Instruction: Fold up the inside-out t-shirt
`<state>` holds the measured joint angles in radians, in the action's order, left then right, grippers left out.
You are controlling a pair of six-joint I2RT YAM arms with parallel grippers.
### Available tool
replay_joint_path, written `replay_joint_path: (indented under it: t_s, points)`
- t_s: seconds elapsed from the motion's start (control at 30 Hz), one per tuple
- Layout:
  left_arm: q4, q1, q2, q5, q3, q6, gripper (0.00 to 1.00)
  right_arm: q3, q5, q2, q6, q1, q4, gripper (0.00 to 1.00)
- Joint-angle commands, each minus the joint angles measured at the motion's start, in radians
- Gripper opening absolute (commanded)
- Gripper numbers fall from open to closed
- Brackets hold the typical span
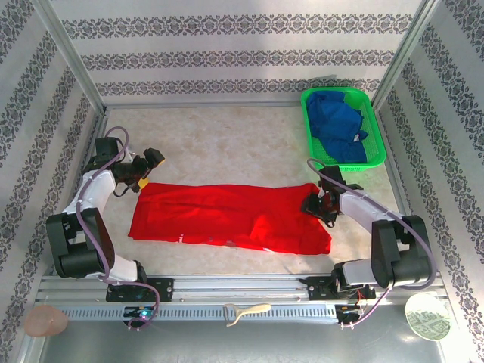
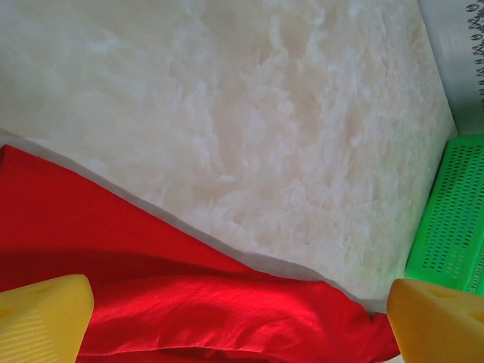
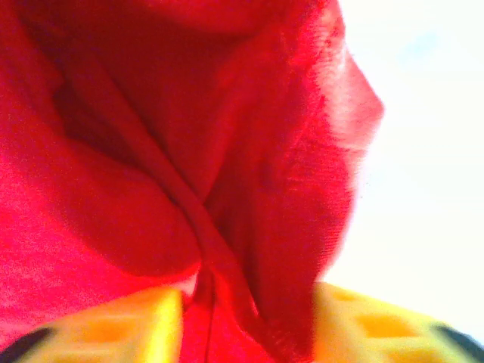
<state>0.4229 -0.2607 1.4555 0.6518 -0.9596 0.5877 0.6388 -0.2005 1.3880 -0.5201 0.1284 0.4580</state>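
The inside-out t-shirt is bright red and lies spread in a long band across the near half of the table. My left gripper hovers over its far left corner. In the left wrist view its yellow fingers stand wide apart above the red cloth, so the left gripper is open and holds nothing. My right gripper sits at the shirt's far right corner. In the right wrist view a bunched fold of the shirt fills the gap of the right gripper between its yellow fingers.
A green basket stands at the back right with a blue garment in it; its perforated wall shows in the left wrist view. Patterned walls and metal posts enclose the table. A pale tool lies on the front rail.
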Motion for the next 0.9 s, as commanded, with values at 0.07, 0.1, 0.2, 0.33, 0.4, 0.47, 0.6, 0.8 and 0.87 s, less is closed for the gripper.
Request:
replay_joint_path:
  t_s: [0.07, 0.1, 0.2, 0.33, 0.4, 0.47, 0.6, 0.8, 0.87]
  points:
    - [-0.001, 0.011, 0.002, 0.011, 0.018, -0.001, 1.00, 0.016, -0.137, 0.054, 0.003, 0.014, -0.053, 0.02]
    - [0.000, 0.011, 0.002, 0.009, 0.020, -0.003, 0.99, 0.014, -0.138, 0.044, 0.000, 0.012, -0.054, 0.00]
    - [0.010, 0.011, 0.007, -0.005, 0.026, -0.016, 1.00, 0.009, -0.135, -0.043, -0.016, -0.010, -0.034, 0.00]
    - [-0.008, 0.012, 0.008, -0.004, 0.060, -0.011, 1.00, 0.030, -0.096, -0.198, -0.021, -0.077, 0.060, 0.00]
    - [-0.017, 0.023, 0.008, -0.006, 0.076, -0.010, 1.00, 0.053, -0.094, -0.247, -0.005, -0.120, 0.113, 0.00]
    - [-0.031, 0.041, 0.006, -0.006, 0.094, -0.001, 1.00, 0.082, -0.087, -0.277, 0.029, -0.161, 0.174, 0.00]
    - [-0.060, 0.094, -0.013, -0.020, 0.126, 0.034, 1.00, 0.120, -0.090, -0.301, 0.079, -0.213, 0.242, 0.00]
    - [-0.078, 0.132, -0.041, -0.077, 0.149, 0.065, 1.00, 0.188, -0.146, -0.305, 0.057, -0.164, 0.262, 0.00]
    - [-0.050, 0.131, -0.029, -0.098, 0.127, 0.041, 1.00, 0.208, -0.130, -0.308, 0.026, -0.102, 0.262, 0.00]
